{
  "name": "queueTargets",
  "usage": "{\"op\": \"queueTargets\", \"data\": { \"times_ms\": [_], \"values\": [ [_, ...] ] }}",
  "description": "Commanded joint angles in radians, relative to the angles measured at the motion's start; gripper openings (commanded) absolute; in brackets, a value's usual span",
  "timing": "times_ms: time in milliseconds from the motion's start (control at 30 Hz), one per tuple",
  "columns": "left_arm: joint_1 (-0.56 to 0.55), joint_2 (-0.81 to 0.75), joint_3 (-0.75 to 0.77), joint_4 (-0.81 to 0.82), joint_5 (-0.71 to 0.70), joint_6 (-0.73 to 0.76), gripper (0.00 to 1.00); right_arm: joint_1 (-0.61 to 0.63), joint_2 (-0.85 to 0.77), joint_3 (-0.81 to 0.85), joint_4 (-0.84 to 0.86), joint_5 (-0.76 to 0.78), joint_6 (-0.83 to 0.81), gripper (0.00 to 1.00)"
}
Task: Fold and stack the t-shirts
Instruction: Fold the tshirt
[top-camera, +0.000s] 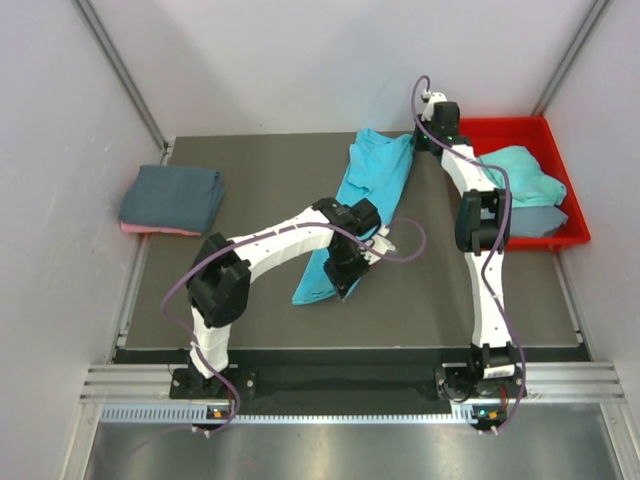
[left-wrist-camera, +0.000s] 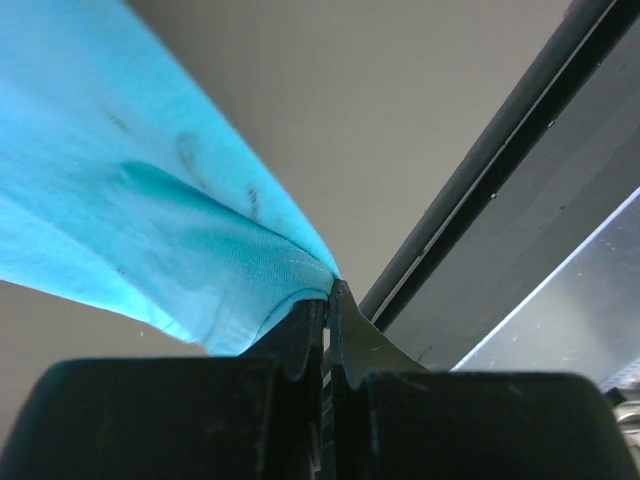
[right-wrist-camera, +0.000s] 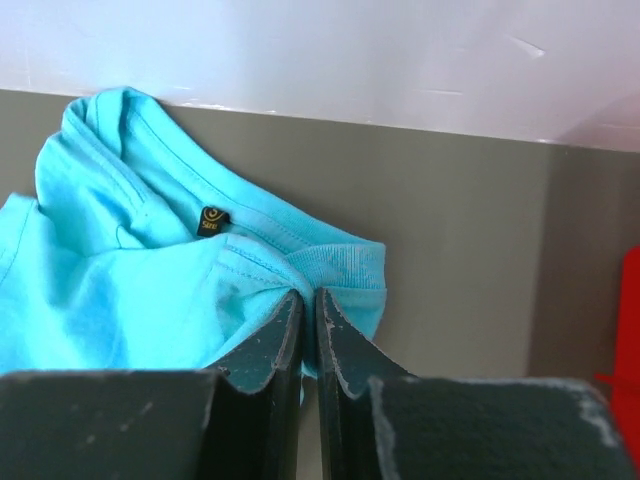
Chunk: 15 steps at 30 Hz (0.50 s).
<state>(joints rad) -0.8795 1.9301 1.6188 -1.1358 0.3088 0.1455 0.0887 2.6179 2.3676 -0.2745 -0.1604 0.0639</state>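
Note:
A turquoise t-shirt (top-camera: 362, 195) stretches in a long narrow band across the middle of the table, from the back edge toward the front. My left gripper (top-camera: 345, 282) is shut on its near end; in the left wrist view the cloth (left-wrist-camera: 150, 220) runs out from the pinched jaws. My right gripper (top-camera: 425, 140) is shut on the far end, next to the collar (right-wrist-camera: 250, 245) with its small black label (right-wrist-camera: 211, 220). A folded slate blue-grey t-shirt (top-camera: 172, 197) lies on a pink one (top-camera: 150, 229) at the table's left edge.
A red bin (top-camera: 540, 135) stands at the back right, holding another teal shirt (top-camera: 525, 175) over a grey one (top-camera: 540, 220). White walls close in the back and sides. The table's dark front edge (left-wrist-camera: 480, 200) and a metal rail run close to my left gripper.

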Motion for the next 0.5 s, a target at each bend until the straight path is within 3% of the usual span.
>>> {"op": "queueTargets", "data": {
  "times_ms": [0,200,467],
  "values": [
    [-0.042,0.001,0.052,-0.021,-0.022,0.028,0.00,-0.004,0.027,0.073,0.078,-0.010,0.020,0.07],
    [-0.096,-0.017,0.041,-0.012,-0.060,0.040,0.00,-0.001,0.056,0.096,0.090,-0.019,0.045,0.07],
    [-0.167,0.095,0.202,-0.002,-0.059,0.040,0.00,0.019,0.064,0.111,0.095,-0.021,0.051,0.07]
  ]
}}
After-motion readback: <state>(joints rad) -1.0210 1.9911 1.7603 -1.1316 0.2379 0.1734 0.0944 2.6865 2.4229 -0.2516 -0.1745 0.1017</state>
